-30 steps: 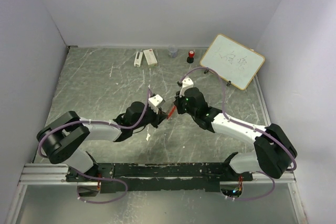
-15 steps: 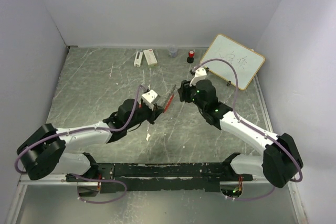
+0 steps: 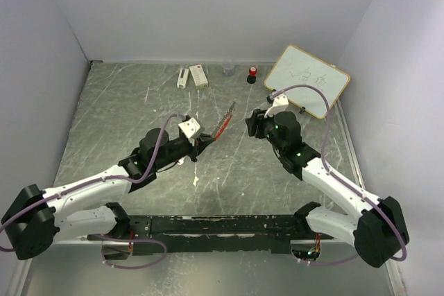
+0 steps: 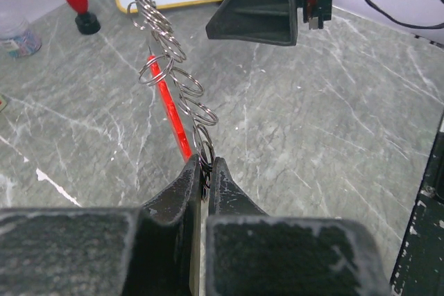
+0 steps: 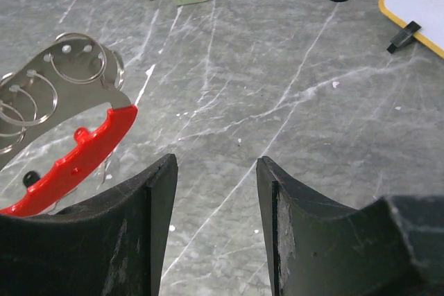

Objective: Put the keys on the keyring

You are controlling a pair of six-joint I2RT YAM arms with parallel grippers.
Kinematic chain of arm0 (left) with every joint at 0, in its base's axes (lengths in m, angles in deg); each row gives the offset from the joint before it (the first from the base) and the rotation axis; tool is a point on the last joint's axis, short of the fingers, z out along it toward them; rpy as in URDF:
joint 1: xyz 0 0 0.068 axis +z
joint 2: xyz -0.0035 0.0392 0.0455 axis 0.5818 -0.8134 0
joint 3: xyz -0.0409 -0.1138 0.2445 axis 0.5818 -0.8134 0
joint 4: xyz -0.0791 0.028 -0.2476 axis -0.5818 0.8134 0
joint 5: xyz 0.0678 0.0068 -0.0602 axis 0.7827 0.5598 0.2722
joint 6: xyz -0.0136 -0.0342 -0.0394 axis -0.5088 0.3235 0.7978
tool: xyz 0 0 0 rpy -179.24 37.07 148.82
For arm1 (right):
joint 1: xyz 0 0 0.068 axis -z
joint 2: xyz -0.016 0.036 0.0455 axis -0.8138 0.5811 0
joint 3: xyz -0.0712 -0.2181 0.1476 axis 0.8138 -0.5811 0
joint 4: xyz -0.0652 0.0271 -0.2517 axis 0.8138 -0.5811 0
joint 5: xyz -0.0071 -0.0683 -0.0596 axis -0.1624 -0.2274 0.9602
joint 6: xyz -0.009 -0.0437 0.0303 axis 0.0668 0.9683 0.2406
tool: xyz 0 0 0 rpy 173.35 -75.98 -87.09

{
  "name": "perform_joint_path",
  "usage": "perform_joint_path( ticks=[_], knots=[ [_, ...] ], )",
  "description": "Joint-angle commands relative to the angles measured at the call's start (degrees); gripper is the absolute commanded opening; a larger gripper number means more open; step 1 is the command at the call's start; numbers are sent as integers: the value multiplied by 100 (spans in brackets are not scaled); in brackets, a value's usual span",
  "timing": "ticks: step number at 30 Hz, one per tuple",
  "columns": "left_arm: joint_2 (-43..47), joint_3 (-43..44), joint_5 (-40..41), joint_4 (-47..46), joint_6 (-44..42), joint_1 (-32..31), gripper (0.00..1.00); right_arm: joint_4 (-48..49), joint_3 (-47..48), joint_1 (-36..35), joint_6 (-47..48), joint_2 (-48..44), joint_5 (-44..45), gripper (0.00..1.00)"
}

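Above mid-desk (image 3: pixel 125 109), my left gripper (image 3: pixel 203 142) is clenched on the keyring (image 3: pixel 223 124), holding it up off the surface w/ the far end tilted toward my right gripper (image 3: pixel 250 124). From the left wrist, the jaws pinch the lowest of the split rings (image 4: pixel 182 67) and, it seems, the base of the red fob (image 4: pixel 171 112). The other rings stand up and away, free in the air. My right gripper is released, jaws apart, nothing btwn them. It sits just beside the keyring's far end, not touching. Keys: can't pick them out for sure in any view, too small; neither gripper has one.

Handling, my guess: the keyring is light, stiff, thin and slick, so it'll pivot in a pinch if pushed sideways. The flat grey plate (image 5: pixel 41 95) or the fob should give more bite than round wire. Split rings are springy & need prying at the coil end, so that wants a fine fingertip hold. Keys are prob. light, flat and hard to lift off the desk. Take one by its plastic tag, not the blade, leaving the hole clear. Risk: the ring twisting out of my left pinch.
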Motion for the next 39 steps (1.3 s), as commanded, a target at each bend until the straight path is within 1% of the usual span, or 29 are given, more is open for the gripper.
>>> perform_joint_path(
  ticks=[1, 6, 10, 16, 19, 24, 30, 35, 39],
  knots=[
    [327, 110, -611, 135, -291, 37, 7, 199, -200, 33, 70, -472, -352, 50],
    [571, -53, -827, 141, -314, 42, 7, 38, -272, 29, 186, -957, -647, 50],
    [609, -36, -784, 258, -252, 42, 7, -214, -224, 30, 253, -1180, -768, 50],
    [475, 120, -565, 534, -206, 43, 7, -310, -258, 34, 405, -1334, -833, 50],
    [377, 188, -243, 653, -96, 50, 7, -279, -296, 29, 418, -1281, -833, 49],
    [413, 116, 195, 596, 68, 68, 7, -28, -401, 29, 377, -1002, -993, 49],
    [415, 65, 243, 522, 227, 113, 7, 54, -279, 20, 341, -691, -1402, 47],
    [293, 40, 282, 392, 394, 117, 7, 371, -341, -25, 247, -560, -1860, 46],
    [140, 72, 99, 309, 426, 120, 7, 675, -377, -230, 201, -421, -2301, 46]
  ],
)
